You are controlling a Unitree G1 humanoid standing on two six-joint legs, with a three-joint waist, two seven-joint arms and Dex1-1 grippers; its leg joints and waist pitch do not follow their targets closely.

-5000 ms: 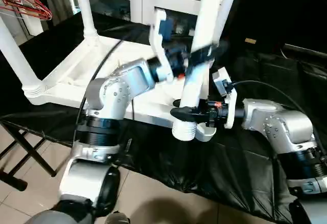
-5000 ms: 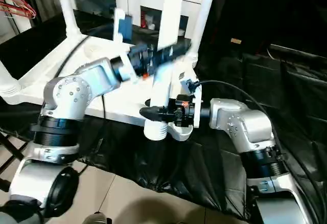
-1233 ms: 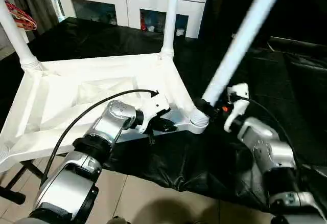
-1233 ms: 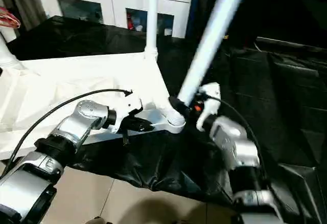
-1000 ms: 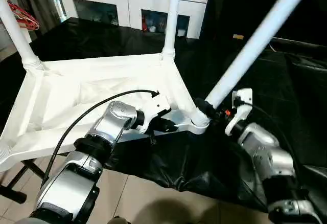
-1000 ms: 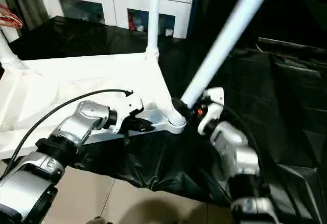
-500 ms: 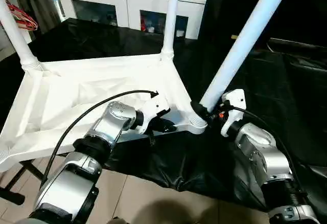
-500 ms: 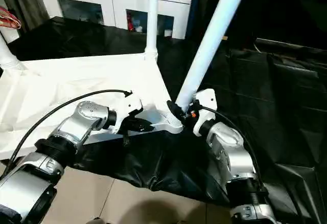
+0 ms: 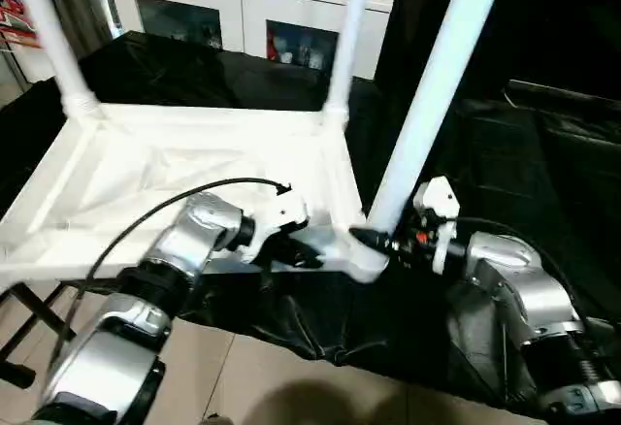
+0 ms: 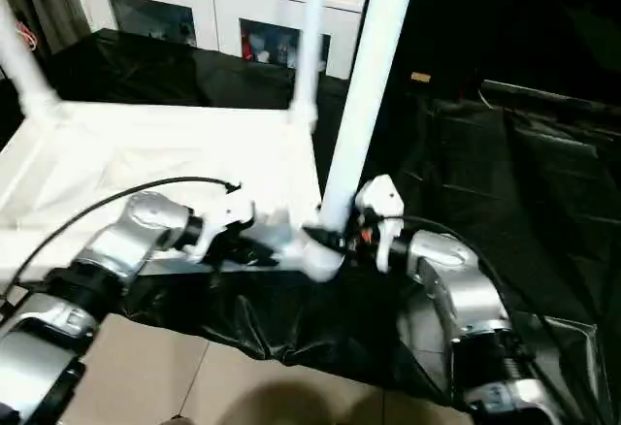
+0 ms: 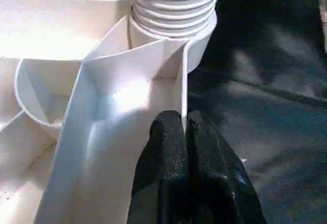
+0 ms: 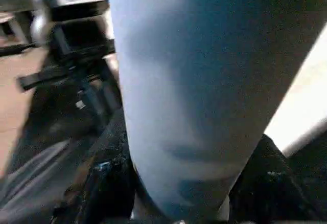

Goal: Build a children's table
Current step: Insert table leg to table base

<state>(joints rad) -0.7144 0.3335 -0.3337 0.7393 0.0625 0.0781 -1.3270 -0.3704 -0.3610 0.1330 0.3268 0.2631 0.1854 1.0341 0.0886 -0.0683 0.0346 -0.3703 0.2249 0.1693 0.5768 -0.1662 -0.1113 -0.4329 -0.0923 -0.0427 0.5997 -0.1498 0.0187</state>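
Children's table [image 9: 194, 178] lies upside down on a desk [image 9: 543, 173] draped in black sheeting, ribbed underside up. Two legs stand in the far corner sockets [image 9: 337, 114]; a third near leg [image 9: 427, 95] rises from the near right socket [image 9: 361, 262], close to upright with a slight lean. The fourth corner lies past the picture's edge, so its state is unknown. Right gripper [image 9: 374, 241]: jaws closed around the base of that near leg, just above the socket; the wrist view has the tube [image 12: 179, 91] sitting between the black fingers [image 12: 110, 183]. Left gripper [image 11: 184, 132]: jaws pinched together on a thin upright rib of the underside [image 11: 183, 75] just beside the ribbed collar of the leg, apparently steadying the top. Step in hand, as I judge it: seating the near right leg in its socket while the other arm braces the top. The collar threads still show above the socket rim in the left wrist view, so the leg looks not fully home. Next move likely calls for bringing the leg true to the socket axis, then pressing or turning it down while the left hold resists the top's shifting. White cabinet [image 9: 243, 17] with glass doors stands behind.
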